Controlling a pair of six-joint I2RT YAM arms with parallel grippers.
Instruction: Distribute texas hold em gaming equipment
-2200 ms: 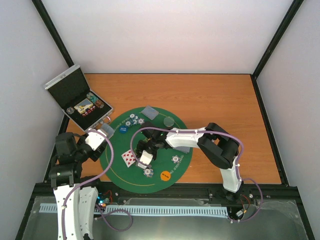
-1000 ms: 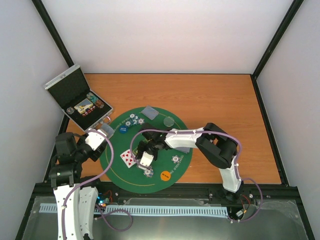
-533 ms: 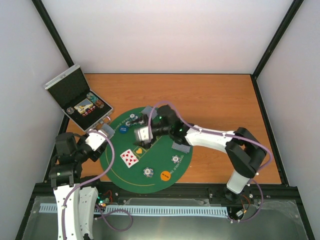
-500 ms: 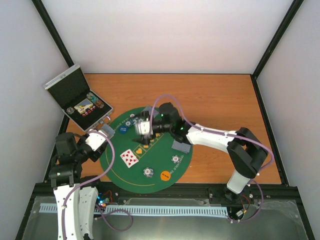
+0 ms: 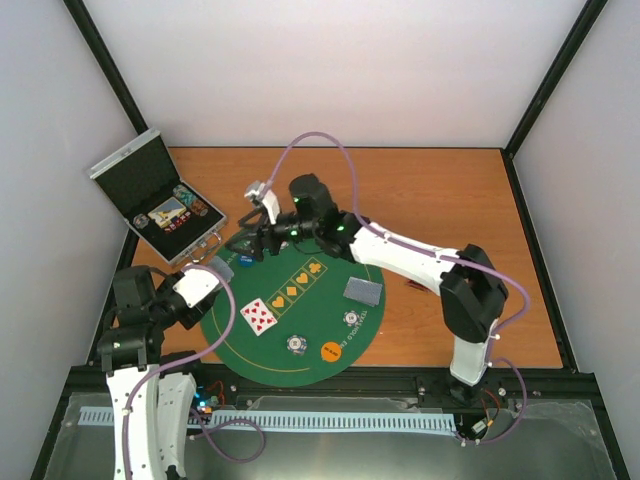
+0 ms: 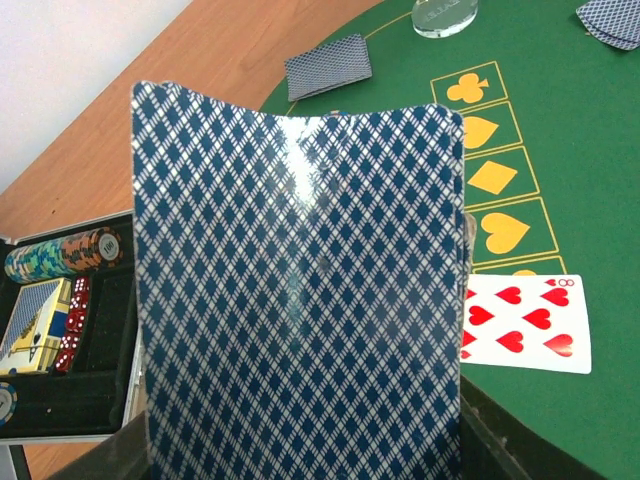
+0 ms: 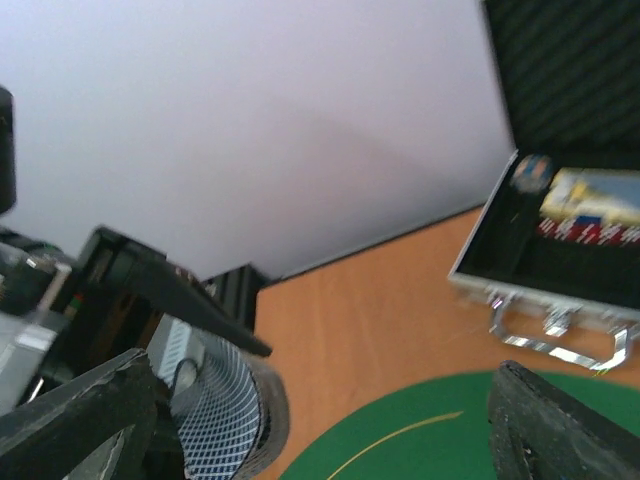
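Note:
My left gripper (image 5: 200,283) is shut on a deck of blue-backed playing cards (image 6: 300,290) that stands upright and fills the left wrist view. My right gripper (image 5: 250,243) hangs open over the mat's far left edge with nothing between its fingers (image 7: 90,410). On the green mat (image 5: 325,272) lie a face-up eight of hearts (image 5: 258,316), a face-down card pile (image 5: 363,290), two patterned chips (image 5: 352,318) (image 5: 297,344), an orange disc (image 5: 332,351) and a blue disc (image 5: 246,261). Another card pile (image 6: 328,67) and a clear disc (image 6: 445,15) show in the left wrist view.
The open silver case (image 5: 160,200) with chips, dice and cards sits at the back left, just beyond the mat. Bare orange tabletop (image 5: 440,200) lies to the right and behind. Black frame posts stand at the corners.
My right gripper opened near the front chip, lifted off and swung to the mat's far left edge, facing the left arm. The left arm and its deck have stayed put.

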